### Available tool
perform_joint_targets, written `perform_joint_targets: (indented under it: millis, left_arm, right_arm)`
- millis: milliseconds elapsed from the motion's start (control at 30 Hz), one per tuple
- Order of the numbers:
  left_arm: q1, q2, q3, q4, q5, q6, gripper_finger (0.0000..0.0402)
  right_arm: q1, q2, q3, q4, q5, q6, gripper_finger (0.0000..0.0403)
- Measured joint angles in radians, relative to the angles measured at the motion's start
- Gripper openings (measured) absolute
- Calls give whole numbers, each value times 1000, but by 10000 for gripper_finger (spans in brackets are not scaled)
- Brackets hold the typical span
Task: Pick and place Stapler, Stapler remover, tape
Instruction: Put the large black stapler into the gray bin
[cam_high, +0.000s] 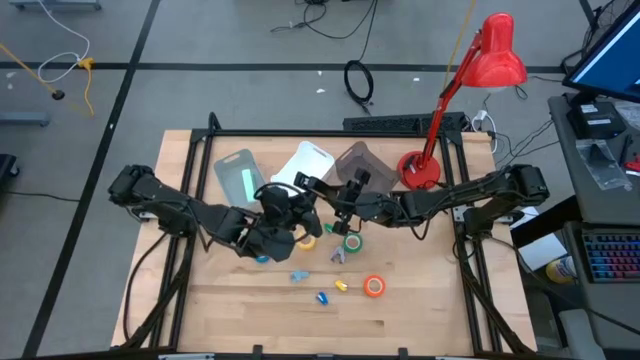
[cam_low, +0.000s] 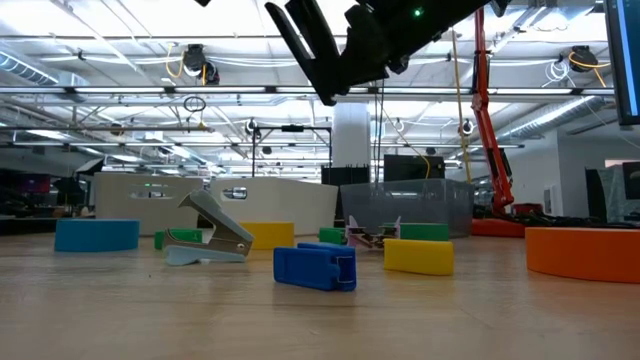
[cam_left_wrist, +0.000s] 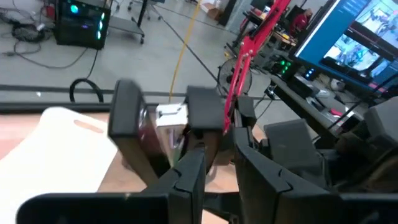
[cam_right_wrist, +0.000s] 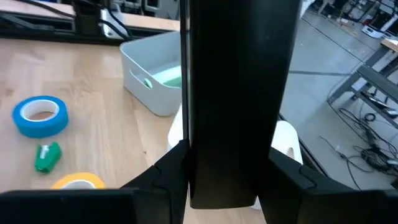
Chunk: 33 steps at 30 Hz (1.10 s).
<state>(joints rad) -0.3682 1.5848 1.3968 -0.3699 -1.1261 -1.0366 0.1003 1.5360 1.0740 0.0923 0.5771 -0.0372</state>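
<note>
We see both grippers meeting mid-table, raised off the wood. The left gripper (cam_high: 312, 190) and right gripper (cam_high: 340, 205) sit near each other in front of the white bin (cam_high: 306, 163). A black stapler (cam_right_wrist: 239, 99) is pinched between the right fingers; the left fingers are partly open. Blue tape (cam_right_wrist: 40, 116), yellow tape (cam_right_wrist: 78, 181), orange tape (cam_high: 374, 286) and green tape (cam_high: 352, 242) lie on the table (cam_high: 420, 290), with a blue staple remover (cam_low: 315, 267) nearby.

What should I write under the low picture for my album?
Blue stapler remover and pinkish-purple stapler remover lie among coloured tape rolls on the wooden table.
</note>
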Motion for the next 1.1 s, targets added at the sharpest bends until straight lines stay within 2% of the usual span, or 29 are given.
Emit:
perform_joint_targets:
  millis: [467,700,867,967,1100]
  left_arm:
    - [-5,0,0,7,-4,55,88]
    - [-96,0,0,-12,-100,42,88]
    - [-120,0,0,-136,-101,44,88]
    - [-120,0,0,-230,-53,65,87]
    - [-125,-9,0,-381,5,12,87]
  right_arm:
    - [-4,0,0,-33,4,-2,138]
    - [-22,0,0,-63,2,-2,138]
    - [-17,0,0,-62,-5,-37,138]
    - [-8,0,0,-69,-5,-58,138]
    - [-6,0,0,-98,-7,-55,138]
